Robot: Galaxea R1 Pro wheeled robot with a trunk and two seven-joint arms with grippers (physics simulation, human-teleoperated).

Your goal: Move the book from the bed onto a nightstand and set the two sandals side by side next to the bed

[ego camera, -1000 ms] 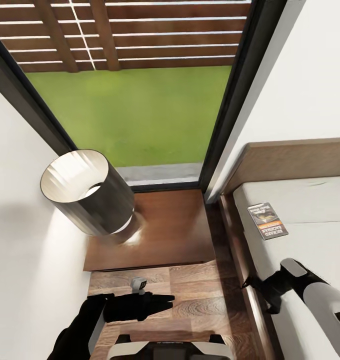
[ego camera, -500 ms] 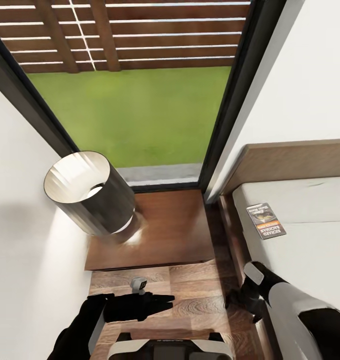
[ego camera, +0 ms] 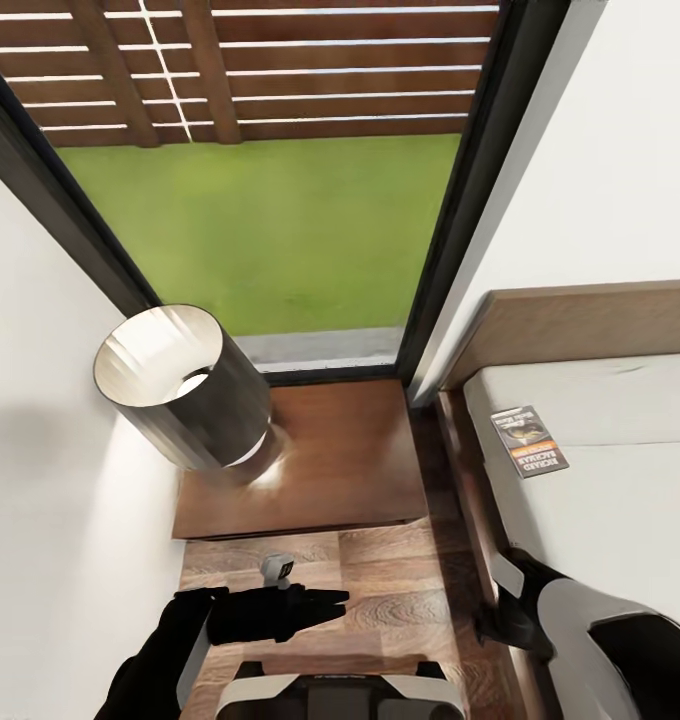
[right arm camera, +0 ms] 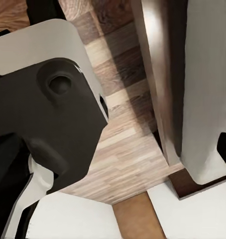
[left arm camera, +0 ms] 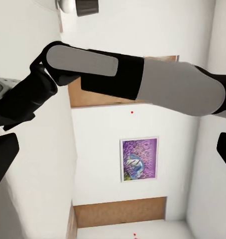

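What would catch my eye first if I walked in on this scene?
Probably the tall window with bright green grass behind it. Below it, a dark drum-shaped lamp stands on a glossy brown nightstand. To the right, a small book lies on the bed's white mattress.

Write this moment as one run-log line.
book: on bed, untouched | nightstand: holds lamp | left gripper: idle over floor | right arm: low beside bed frame
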